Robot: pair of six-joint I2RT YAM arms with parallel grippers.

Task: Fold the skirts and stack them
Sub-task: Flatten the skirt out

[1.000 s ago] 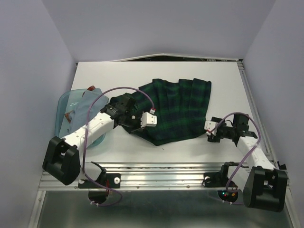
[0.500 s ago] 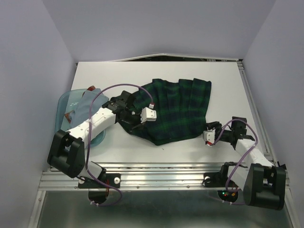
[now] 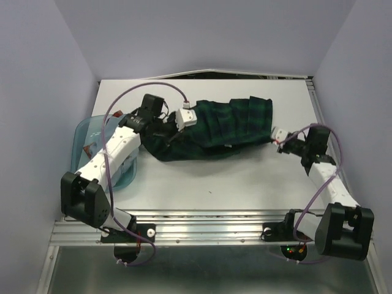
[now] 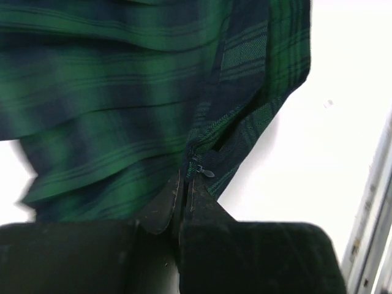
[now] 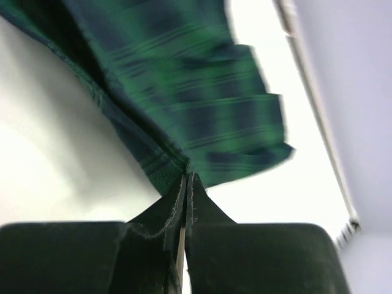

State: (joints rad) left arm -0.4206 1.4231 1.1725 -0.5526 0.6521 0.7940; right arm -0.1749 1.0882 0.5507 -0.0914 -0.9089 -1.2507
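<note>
Top external | tartan skirt | dark green-navy, pleated, gathered lengthwise

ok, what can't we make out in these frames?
Top view: left arm covers most of the blue tub; contents unreadable.
Top view: right hand too small to show its grip.
Left wrist view: tartan skirt fills only the upper left of the frame, cut off top and left; left hand hides the pinched edge.
Right wrist view: motion blur smears the skirt's hem.
</note>
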